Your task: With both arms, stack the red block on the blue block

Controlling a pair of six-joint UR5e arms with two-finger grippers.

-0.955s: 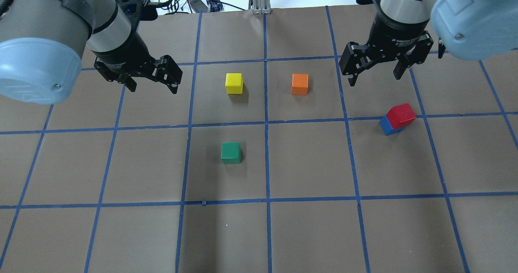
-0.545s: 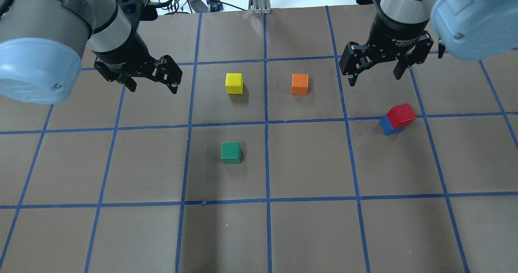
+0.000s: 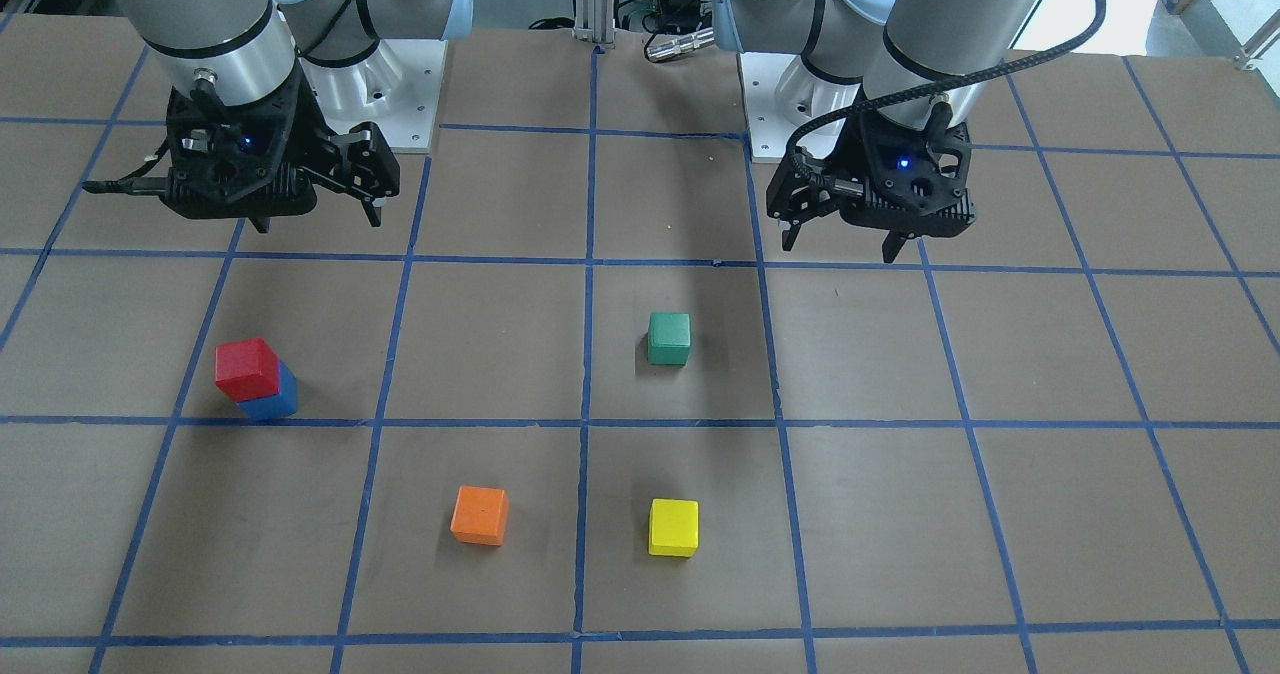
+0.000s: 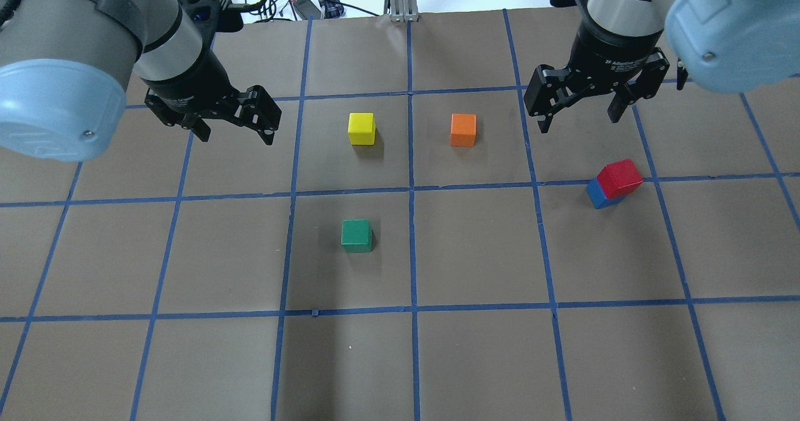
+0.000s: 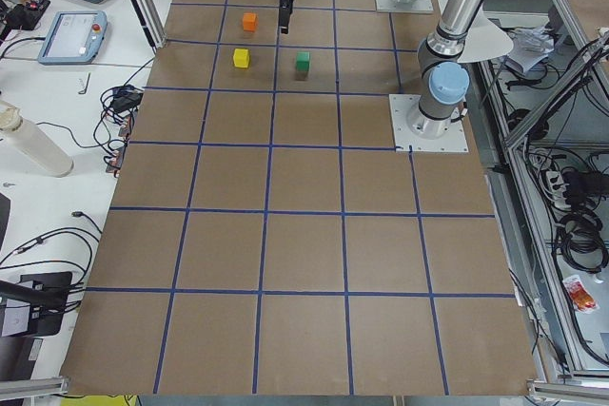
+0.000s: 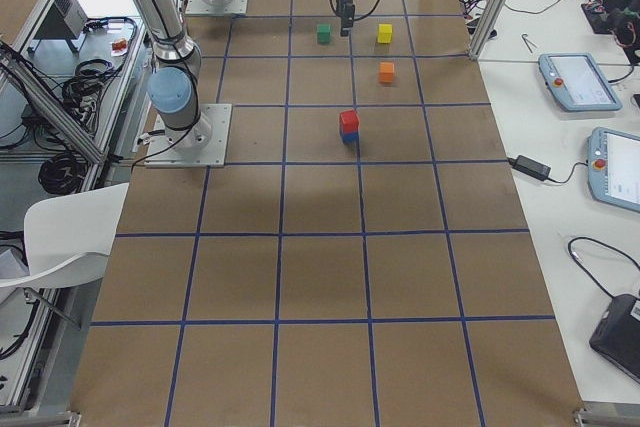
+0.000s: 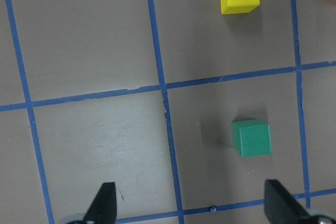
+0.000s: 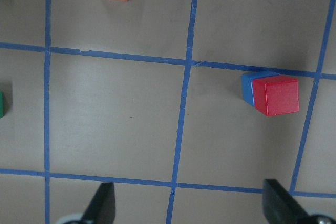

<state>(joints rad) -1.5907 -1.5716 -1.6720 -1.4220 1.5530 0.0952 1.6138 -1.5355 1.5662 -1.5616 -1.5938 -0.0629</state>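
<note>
The red block (image 4: pixel 620 177) sits on top of the blue block (image 4: pixel 595 195), slightly offset, at the right of the table. The stack also shows in the front view, with the red block (image 3: pixel 245 367) on the blue block (image 3: pixel 274 402), and in the right wrist view (image 8: pixel 275 95). My right gripper (image 4: pixel 580 123) is open and empty, raised above the table and set back from the stack. My left gripper (image 4: pixel 237 135) is open and empty, raised over the table's left side, far from both blocks. Neither gripper touches anything.
A yellow cube (image 4: pixel 362 128) and an orange cube (image 4: pixel 463 129) stand in the middle row. A green cube (image 4: pixel 356 235) stands nearer the table's centre. Blue tape lines grid the brown table. Both arm bases (image 3: pixel 400 84) stand at the robot's side.
</note>
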